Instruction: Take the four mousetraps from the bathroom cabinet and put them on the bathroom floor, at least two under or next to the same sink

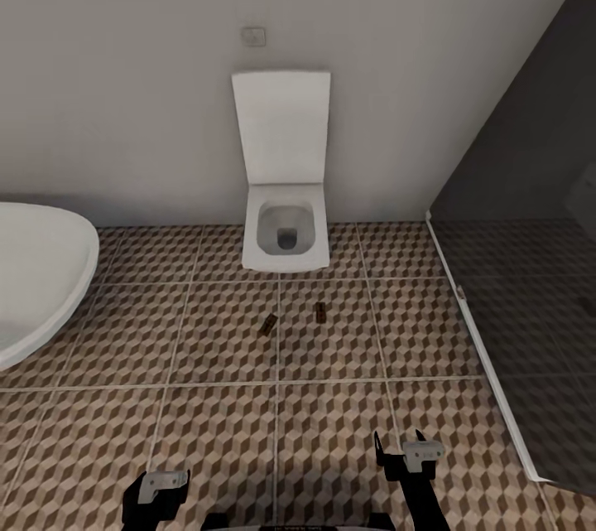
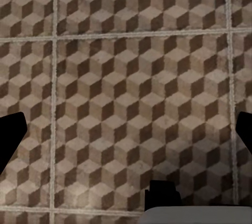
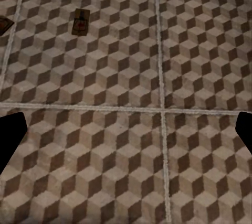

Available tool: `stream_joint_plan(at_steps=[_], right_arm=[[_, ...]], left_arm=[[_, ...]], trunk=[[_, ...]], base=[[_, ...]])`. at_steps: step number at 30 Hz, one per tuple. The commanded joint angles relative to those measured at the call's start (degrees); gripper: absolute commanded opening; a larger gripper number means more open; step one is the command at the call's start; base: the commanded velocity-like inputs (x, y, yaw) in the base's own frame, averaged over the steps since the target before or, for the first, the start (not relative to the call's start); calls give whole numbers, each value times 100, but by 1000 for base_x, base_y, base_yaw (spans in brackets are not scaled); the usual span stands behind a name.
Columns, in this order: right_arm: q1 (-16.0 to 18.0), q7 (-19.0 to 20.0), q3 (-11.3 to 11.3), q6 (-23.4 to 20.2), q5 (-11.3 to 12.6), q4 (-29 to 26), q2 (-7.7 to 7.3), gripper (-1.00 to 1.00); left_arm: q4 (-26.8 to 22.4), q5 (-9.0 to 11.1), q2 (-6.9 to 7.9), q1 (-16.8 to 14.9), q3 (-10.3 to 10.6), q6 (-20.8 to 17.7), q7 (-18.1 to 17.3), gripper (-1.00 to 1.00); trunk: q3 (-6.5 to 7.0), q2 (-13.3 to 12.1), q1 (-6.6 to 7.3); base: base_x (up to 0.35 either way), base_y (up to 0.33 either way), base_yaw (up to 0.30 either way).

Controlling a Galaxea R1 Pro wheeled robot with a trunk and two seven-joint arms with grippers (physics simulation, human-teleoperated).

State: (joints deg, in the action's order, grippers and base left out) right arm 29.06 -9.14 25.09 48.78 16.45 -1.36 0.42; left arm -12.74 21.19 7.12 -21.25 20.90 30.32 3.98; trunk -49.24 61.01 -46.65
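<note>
The right gripper (image 1: 400, 446) is seen low in the head view with fingers spread wide and nothing between them; in the right wrist view the dark fingertips (image 3: 11, 140) sit at the frame edges, wide apart, over bare tile. The left gripper (image 1: 157, 494) is likewise held open and empty, its pads (image 2: 10, 139) far apart in the left wrist view.

Two mousetraps are lying on the bathroom floor (image 1: 331, 423), well ahead of both grippers and just in front of the toilet (image 1: 285, 237): one (image 1: 268, 324) turned askew, the other (image 1: 320, 312) near it, approx. aligned with the tile grid. The white sink is at left, a glass screen (image 1: 530, 282) at right.

Each trap is judged light, stiff and flat, prob. best pinched across the board's long edges, clear of the wire.

The right wrist view gives the straighter trap (image 3: 80, 21) closer, with dark wire and poss. a red spot, too blurred to confirm.
</note>
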Motion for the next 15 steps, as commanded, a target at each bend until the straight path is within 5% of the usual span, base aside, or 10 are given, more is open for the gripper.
stream_joint_plan(at_steps=[1, 15], right_arm=[[3, -26, 50, 12, 34, 4, 2, 100], [3, -26, 53, 9, 34, 4, 2, 100]], left_arm=[[-1, 16, 3, -2, 48, 15, 42, 100], [33, 16, -3, -2, 50, 15, 42, 100]], trunk=[[16, -39, 22], [267, -601, 330]], base=[[0, 0, 0], [0, 0, 0]])
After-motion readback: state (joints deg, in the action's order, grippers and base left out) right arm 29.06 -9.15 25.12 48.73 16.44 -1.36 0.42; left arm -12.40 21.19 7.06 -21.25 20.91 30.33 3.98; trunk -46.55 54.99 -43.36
